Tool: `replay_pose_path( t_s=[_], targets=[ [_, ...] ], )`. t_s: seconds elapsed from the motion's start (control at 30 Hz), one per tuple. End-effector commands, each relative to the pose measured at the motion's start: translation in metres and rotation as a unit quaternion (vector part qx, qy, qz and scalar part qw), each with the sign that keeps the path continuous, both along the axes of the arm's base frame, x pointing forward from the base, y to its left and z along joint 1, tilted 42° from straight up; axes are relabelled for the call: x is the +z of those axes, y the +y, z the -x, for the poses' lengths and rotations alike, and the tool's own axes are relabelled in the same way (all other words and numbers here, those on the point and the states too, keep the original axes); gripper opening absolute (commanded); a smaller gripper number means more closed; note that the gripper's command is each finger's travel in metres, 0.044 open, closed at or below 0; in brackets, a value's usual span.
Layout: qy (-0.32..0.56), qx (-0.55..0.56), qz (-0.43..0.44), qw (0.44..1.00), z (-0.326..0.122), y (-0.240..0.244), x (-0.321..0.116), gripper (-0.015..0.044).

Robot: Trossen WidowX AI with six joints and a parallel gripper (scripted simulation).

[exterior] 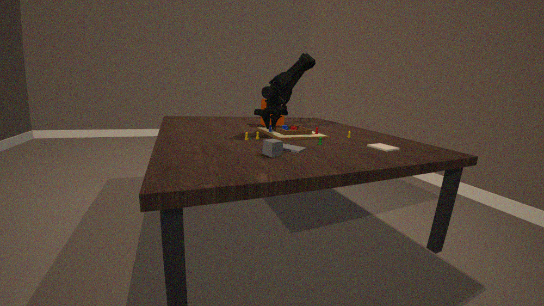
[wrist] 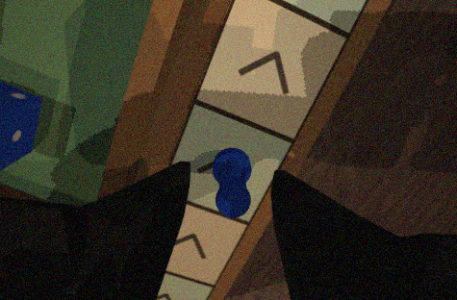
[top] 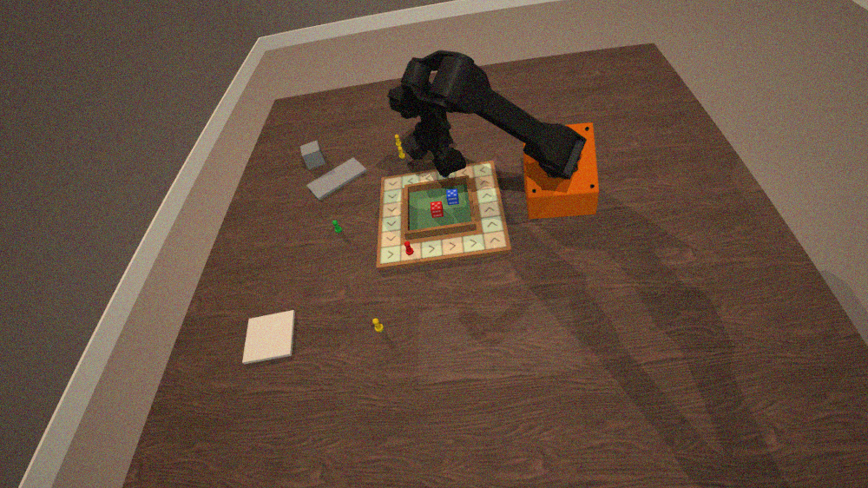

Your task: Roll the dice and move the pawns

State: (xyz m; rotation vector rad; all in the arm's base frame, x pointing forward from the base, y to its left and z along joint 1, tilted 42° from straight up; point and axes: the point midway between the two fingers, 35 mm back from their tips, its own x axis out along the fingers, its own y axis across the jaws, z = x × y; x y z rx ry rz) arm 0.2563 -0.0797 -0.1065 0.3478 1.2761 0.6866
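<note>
Your gripper (exterior: 270, 127) (wrist: 231, 177) is partly open, gripping nothing, blue pawn (exterior: 270, 129) (wrist: 233, 185) upright between its parted fingers, likely just set on its target square.

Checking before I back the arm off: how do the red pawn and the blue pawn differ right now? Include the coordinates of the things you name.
The red pawn (top: 408, 247) (exterior: 316, 130) stands away from the gripper (top: 444, 172) (exterior: 271, 127) (wrist: 231, 172); the blue pawn (exterior: 270, 129) (wrist: 232, 184) is between its open fingers.
The red pawn is on a peach square, the blue pawn over a pale green one.
The top view shows the red pawn plainly but not the blue pawn.
Both look upright and are outside the tray.
</note>
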Motion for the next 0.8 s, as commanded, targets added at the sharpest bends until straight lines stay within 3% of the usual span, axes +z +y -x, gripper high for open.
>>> replay_pose_path(
  t_s=[0.0,0.23,0.33,0.73,0.77],
  targets=[
    [0.0,0.001,0.0,1.0,0.0,-0.002,0.002,0.0262],
    [0.005,-0.001,-0.004,1.0,0.006,-0.033,0.037,0.044],
    [0.011,-0.007,-0.005,1.0,0.01,-0.033,0.045,0.044],
    [0.109,-0.116,-0.025,0.987,0.092,0.004,0.161,0.044],
    [0.076,-0.091,-0.016,0.993,0.067,-0.013,0.139,0.044]
  ],
)
